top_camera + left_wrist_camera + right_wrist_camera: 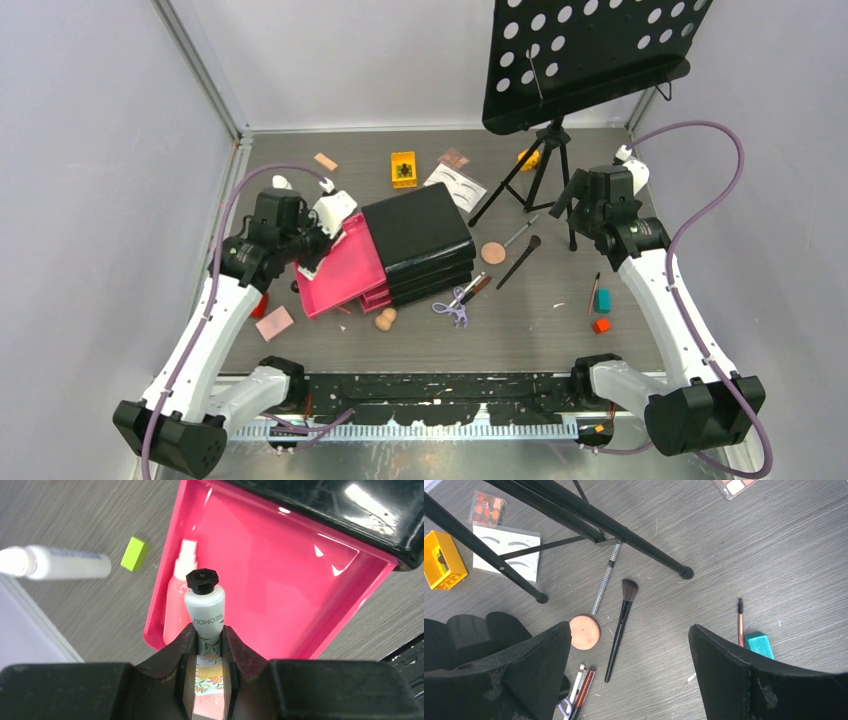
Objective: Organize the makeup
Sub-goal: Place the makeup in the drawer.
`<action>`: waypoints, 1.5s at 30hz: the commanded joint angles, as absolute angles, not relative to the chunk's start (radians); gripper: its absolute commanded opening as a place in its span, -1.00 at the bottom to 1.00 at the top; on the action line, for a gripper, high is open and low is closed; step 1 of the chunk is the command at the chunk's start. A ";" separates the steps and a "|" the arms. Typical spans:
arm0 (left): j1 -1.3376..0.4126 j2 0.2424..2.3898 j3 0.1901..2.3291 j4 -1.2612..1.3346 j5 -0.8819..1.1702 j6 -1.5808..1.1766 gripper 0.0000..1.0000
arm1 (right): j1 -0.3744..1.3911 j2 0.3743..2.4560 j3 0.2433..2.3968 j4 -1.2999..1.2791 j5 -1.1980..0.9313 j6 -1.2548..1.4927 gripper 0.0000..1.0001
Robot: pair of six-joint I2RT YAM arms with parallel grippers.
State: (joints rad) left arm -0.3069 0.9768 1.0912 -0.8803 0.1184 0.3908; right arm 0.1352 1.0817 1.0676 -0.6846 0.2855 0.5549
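Pink drawer [280,595] is lying under the left pincer [207,635], which is gripping a white black-capped tube [204,607]; the right pincer [630,630] is hanging wide open above a powder brush [619,630].

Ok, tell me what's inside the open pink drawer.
In the pink drawer, a pink bottle lies along one side wall; the visible floor is otherwise bare. The left gripper, shut on a white tube, covers the near corner, and the chest hides the back.
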 commanded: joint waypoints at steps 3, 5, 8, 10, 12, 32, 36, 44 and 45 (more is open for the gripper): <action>-0.310 1.007 1.034 -0.786 0.274 0.635 -0.64 | 0.133 1.079 1.111 -0.681 0.288 0.527 0.83; -0.310 1.021 1.014 -0.787 0.271 0.693 -0.64 | 0.133 1.087 1.117 -0.682 0.279 0.516 0.83; -0.310 1.044 0.986 -0.771 0.249 0.753 -0.64 | 0.133 1.093 1.126 -0.689 0.276 0.502 0.83; -0.311 1.057 0.979 -0.763 0.250 0.782 -0.64 | 0.132 1.094 1.127 -0.694 0.273 0.498 0.83; -0.310 1.072 0.976 -0.761 0.263 0.808 -0.62 | 0.132 1.094 1.126 -0.696 0.272 0.491 0.83; -0.310 1.098 1.086 -0.669 0.081 0.552 0.76 | 0.124 1.089 1.097 -0.691 0.299 0.511 0.84; -0.317 1.089 1.133 -0.551 -0.094 0.197 0.99 | 0.123 1.073 1.089 -0.683 0.317 0.531 0.84; -0.369 1.193 1.319 -0.649 -0.398 -0.080 0.99 | 0.111 1.065 1.106 -0.692 0.327 0.557 0.84; -0.370 1.215 1.354 -0.666 -0.427 -0.094 0.99 | 0.109 1.068 1.114 -0.692 0.320 0.556 0.84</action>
State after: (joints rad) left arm -0.3630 1.1553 1.2377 -0.6418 -0.2420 0.0879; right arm 0.1200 1.0889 1.0805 -0.7120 0.3023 0.5335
